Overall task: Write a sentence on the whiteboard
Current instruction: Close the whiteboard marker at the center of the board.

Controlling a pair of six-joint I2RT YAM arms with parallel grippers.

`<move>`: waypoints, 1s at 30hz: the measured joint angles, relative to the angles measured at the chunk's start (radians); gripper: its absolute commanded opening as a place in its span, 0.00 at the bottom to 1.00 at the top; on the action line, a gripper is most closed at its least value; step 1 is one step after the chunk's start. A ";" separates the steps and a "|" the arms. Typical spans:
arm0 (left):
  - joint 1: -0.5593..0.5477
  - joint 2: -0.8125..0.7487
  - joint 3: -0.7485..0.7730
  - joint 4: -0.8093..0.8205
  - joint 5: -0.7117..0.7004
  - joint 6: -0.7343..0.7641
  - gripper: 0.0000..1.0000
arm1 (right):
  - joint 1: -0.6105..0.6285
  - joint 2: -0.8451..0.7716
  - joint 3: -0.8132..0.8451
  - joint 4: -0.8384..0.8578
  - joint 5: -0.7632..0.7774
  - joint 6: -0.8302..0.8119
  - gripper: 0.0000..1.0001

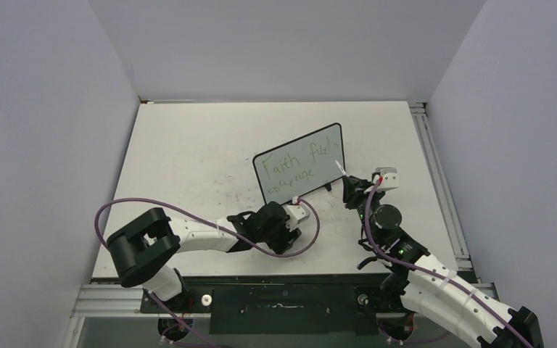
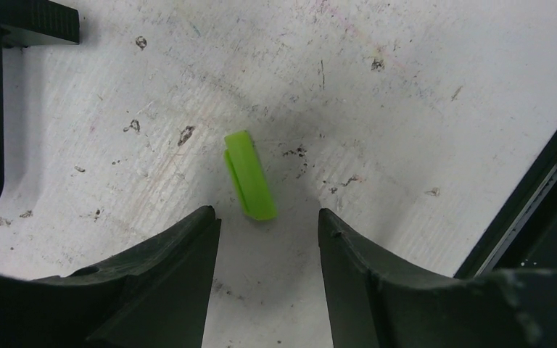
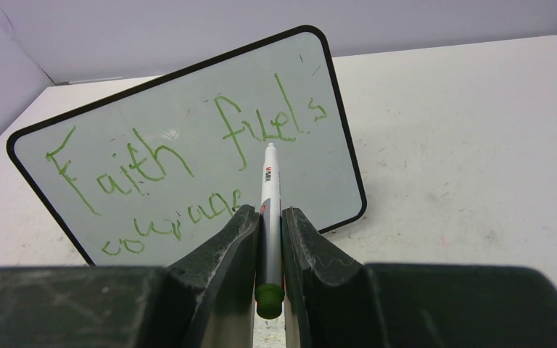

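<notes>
Right hand, from the top view, is sitting just off the right end of the whiteboard, which is standing tilted on the bench near its middle. We are reading the green sentence on its face in two lines. The left hand is hanging low in front of the board's lower left part. Both are close, but the right one is nearer to the writing.

Through the left wrist camera, we are seeing the left hand half open and holding nothing. A green cap is lying on the bench just ahead of the gap, its long axis running nearly straight away from the fingers. A black foot of the board is showing at upper left.

Through the right wrist camera, the right hand is clamping a white marker narrowly. The marker's long axis is pointing straight at the board ahead, and its tip is sitting just under the word "fuels". We cannot tell whether it is touching. We are judging the writing finished or nearly so, so the next move is likely the left hand closing on the green cap.
</notes>
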 measured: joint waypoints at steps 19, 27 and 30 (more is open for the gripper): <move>-0.069 0.063 0.075 -0.051 -0.225 -0.106 0.04 | 0.000 -0.005 0.000 -0.001 0.001 0.000 0.07; -0.098 0.039 0.087 -0.122 -0.289 -0.108 0.00 | 0.000 -0.006 0.000 -0.010 0.002 0.000 0.06; -0.097 -0.023 0.118 -0.238 -0.288 -0.091 0.00 | 0.000 -0.006 0.001 -0.030 0.002 0.008 0.05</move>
